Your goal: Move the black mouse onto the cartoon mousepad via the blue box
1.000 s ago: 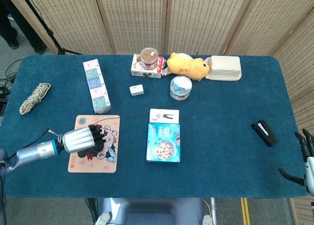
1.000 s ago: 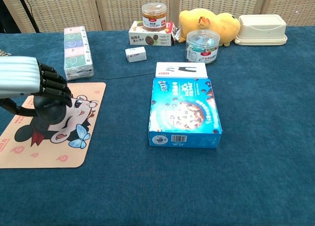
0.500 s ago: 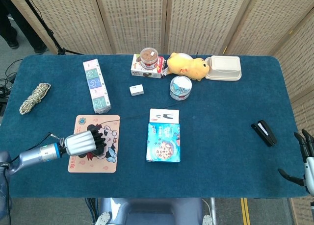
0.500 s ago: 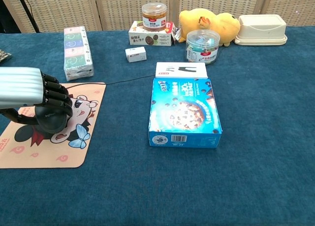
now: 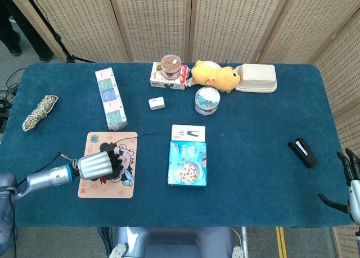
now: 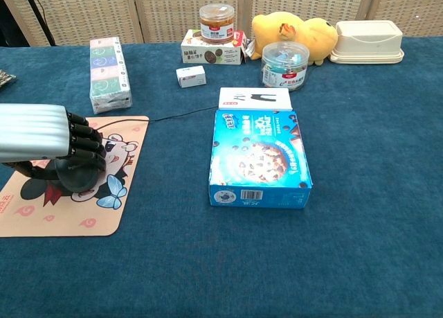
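Left hand [image 5: 101, 165] over cartoon mousepad [image 5: 126, 186]

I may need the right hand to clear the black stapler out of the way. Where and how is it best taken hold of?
Grip the stapler across its two long sides at mid-length, coming straight down from above. It is a slim bar lying flat and diagonal on the table, apart from other things, so the right hand would probably need turning to match that slant.
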Controlling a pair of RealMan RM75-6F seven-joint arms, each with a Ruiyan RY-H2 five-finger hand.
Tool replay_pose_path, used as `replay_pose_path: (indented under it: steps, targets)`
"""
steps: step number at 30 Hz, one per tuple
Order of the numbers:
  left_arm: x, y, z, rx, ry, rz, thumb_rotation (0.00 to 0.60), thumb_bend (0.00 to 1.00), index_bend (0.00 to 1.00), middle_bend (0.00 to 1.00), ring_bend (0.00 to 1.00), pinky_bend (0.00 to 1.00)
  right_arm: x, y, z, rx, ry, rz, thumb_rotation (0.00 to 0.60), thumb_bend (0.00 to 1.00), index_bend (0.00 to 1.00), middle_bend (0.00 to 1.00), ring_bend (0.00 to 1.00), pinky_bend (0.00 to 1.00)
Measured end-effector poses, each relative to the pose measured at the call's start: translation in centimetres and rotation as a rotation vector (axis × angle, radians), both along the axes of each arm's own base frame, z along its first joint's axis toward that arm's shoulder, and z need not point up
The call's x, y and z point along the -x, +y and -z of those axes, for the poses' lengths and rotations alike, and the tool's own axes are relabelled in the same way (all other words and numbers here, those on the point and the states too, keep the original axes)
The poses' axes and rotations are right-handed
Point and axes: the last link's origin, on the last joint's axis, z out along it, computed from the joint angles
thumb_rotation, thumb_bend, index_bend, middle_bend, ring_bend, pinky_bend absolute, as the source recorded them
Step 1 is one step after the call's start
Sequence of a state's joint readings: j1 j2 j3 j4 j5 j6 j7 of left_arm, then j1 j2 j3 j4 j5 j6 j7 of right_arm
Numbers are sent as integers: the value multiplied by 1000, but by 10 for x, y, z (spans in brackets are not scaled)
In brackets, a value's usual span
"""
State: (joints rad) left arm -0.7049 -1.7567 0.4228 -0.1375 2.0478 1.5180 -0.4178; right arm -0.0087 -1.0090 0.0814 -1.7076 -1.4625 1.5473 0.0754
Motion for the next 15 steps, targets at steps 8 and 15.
replay_pose_path:
  steps: [8, 15]
  targets:
    - [2, 2, -5, -19, 14, 9, 600, 342, 84, 123, 144, 422, -1, 0, 0, 1, 3, 0, 600, 0, 0, 0, 0, 0]
    - [6, -2, -14, 2, 2, -4, 600, 343, 13, 29, 93, 393, -3, 2, 2, -3, 1, -6, 600, 0, 0, 0, 0, 0]
